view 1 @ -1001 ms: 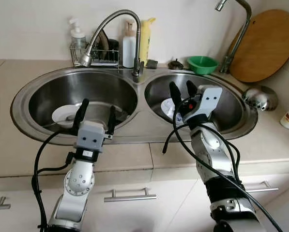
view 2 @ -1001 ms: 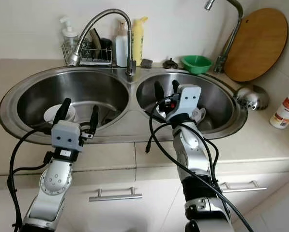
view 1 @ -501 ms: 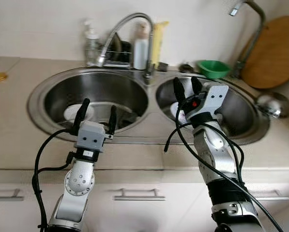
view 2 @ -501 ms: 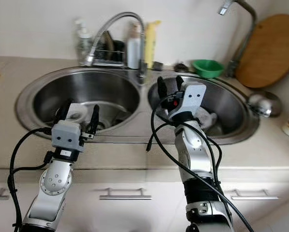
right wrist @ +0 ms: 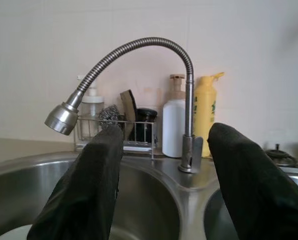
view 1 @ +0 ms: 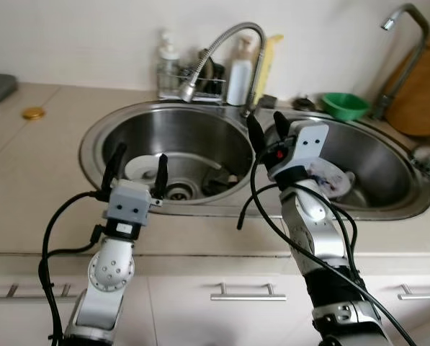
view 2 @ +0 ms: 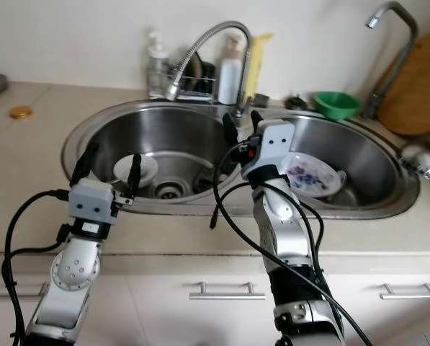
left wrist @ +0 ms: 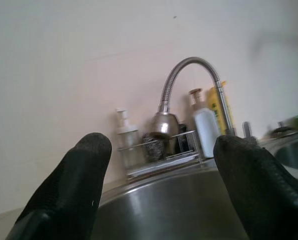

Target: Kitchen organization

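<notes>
Little looks done: a white plate [view 1: 144, 167] lies in the left basin at 10 o'clock and a patterned plate [view 2: 312, 177] in the right at 2 o'clock, while the left gripper [view 1: 137, 164] and right gripper [view 1: 266, 126] hover spread, holding nothing.

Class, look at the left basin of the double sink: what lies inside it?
Inside the left basin lie a white plate and the drain. The left gripper, open, covers part of the plate.

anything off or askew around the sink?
Nothing spilled or damaged. The patterned plate leans tilted in the right basin rather than lying flat, and a small gold lid sits loose on the counter. The white plate lies flat in the left basin. Both grippers hover open, empty.
</notes>
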Tool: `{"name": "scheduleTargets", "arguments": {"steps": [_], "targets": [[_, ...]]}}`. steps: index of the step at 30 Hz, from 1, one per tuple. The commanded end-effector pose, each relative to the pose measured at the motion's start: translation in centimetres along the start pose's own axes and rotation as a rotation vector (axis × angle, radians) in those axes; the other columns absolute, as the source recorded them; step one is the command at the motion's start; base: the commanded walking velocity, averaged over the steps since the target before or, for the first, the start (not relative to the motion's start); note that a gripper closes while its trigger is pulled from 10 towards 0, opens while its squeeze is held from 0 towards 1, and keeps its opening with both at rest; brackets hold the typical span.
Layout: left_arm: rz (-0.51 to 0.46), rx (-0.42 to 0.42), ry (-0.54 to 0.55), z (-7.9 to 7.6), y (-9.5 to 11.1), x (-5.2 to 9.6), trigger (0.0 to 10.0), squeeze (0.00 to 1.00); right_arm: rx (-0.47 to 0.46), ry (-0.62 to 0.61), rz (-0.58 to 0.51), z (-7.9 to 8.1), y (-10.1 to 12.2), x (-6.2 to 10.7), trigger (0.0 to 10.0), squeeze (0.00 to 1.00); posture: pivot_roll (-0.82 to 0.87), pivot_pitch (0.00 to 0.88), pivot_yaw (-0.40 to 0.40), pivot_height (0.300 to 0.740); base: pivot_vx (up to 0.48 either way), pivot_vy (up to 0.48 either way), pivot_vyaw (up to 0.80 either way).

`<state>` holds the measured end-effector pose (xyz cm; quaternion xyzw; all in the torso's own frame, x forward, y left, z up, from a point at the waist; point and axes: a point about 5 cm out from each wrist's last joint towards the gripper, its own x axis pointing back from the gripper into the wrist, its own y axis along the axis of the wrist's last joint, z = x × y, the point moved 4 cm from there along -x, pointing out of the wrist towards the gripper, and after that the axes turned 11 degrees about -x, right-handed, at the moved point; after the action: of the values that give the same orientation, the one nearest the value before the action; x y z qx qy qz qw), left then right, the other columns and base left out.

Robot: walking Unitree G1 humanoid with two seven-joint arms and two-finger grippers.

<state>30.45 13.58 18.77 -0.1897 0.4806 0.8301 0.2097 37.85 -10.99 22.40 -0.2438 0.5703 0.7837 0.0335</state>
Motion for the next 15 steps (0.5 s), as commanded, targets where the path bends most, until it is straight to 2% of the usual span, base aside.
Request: {"name": "scheduleTargets", "arguments": {"steps": [1,15], "targets": [[-0.021,-0.023,0.016,0.85,0.31,-0.14,10.0,0.00,0.014,0.030,-0.026,0.95,0.66,-0.35,10.0,0.00,0.08,0.000,-0.083,0.740,0.000,0.439,0.00],[-0.023,-0.027,0.004,0.47,0.39,-0.16,10.0,0.00,0.043,0.041,-0.031,1.33,0.62,0.16,10.0,0.00,0.07,0.000,-0.081,0.740,0.000,0.440,0.00]]}}
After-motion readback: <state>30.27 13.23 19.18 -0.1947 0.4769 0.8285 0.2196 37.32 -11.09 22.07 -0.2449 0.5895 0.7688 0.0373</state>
